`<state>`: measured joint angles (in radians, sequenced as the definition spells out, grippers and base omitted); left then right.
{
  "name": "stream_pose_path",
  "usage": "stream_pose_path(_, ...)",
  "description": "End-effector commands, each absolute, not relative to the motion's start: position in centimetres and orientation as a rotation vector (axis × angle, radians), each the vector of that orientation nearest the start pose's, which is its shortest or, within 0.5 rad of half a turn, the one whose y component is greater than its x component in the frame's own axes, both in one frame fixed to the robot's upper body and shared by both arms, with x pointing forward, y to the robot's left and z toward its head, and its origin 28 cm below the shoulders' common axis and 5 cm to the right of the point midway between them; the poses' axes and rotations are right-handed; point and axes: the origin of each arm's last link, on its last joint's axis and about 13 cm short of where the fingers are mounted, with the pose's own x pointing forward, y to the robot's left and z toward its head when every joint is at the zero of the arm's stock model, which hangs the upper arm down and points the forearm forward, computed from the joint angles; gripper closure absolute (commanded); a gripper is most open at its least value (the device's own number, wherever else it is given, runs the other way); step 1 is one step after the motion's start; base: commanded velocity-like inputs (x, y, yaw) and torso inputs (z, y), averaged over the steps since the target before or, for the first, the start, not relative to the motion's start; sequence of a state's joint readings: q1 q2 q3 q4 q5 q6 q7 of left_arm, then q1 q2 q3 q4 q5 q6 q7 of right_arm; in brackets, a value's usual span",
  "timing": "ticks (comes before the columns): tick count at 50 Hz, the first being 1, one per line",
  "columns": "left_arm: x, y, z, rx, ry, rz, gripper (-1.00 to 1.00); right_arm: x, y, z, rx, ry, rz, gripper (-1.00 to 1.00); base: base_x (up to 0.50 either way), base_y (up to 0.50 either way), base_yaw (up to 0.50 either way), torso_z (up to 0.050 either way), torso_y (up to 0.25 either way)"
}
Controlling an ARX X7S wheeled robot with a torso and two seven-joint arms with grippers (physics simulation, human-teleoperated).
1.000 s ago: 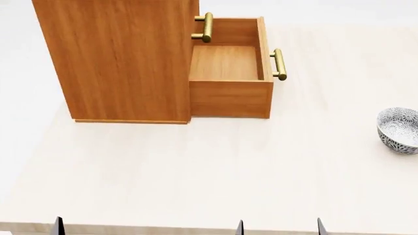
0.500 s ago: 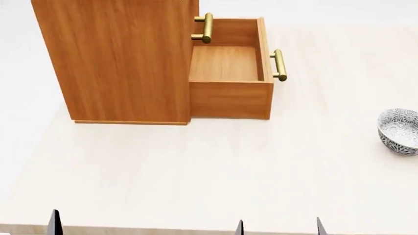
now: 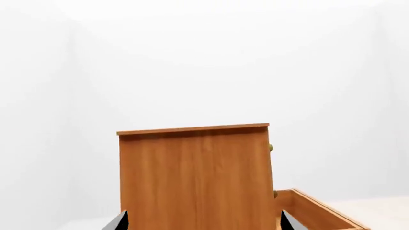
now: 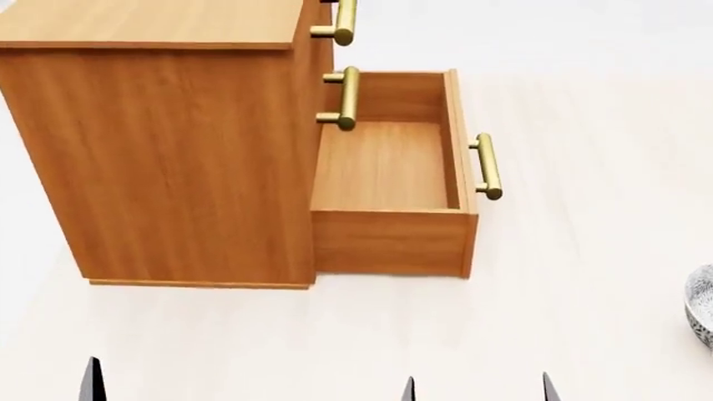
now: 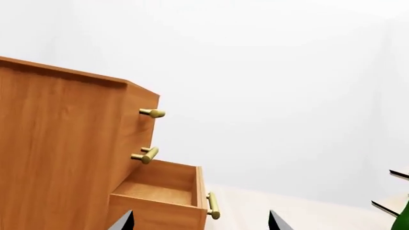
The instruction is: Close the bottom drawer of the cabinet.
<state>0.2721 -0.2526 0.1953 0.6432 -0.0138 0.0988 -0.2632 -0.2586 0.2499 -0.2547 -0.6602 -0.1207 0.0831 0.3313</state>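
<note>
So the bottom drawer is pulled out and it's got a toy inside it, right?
Not quite. The bottom drawer is pulled out of the cabinet, but it has nothing inside. The head view looks straight down onto its bare wooden floor.

I see open table (image 4: pixel 334 351) between me and the cabinet (image 4: pixel 179 159). The bottom drawer (image 4: pixel 390 242) juts out; beyond its handle (image 4: pixel 487 166) the table is bare, with a patterned bowl (image 4: pixel 702 313) well apart at the right edge.
</note>
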Motion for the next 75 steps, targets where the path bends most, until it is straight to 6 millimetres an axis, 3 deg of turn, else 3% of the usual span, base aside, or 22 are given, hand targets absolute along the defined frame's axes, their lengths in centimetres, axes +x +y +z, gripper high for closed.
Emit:
stream_pose_path(1, 14.2, 20.2, 10.3, 0.053, -0.450, -0.039, -1.00, 14.2, -8.7, 9.5, -0.189, -0.346, -0.013, -1.00, 0.50, 0.00, 0.00, 0.000, 0.000)
stream_pose_path(29, 14.3, 20.2, 10.2, 0.053, -0.447, -0.040, -1.00, 14.3, -8.6, 9.4, -0.192, -0.348, -0.018, -1.00, 0.49, 0.00, 0.00, 0.000, 0.001)
stream_pose_path(56, 14.8, 20.4, 9.0, 0.048, -0.443, -0.037, -1.00, 14.4, -8.7, 9.6, -0.188, -0.353, -0.038, -1.00, 0.00, 0.00, 0.00, 0.000, 0.000)
stream_pose_path(75, 15.0, 20.4, 8.9, 0.040, -0.430, -0.043, -1.00, 14.0, -10.7, 11.0, -0.225, -0.347, -0.133, -1.00, 0.00, 0.00, 0.00, 0.000, 0.000)
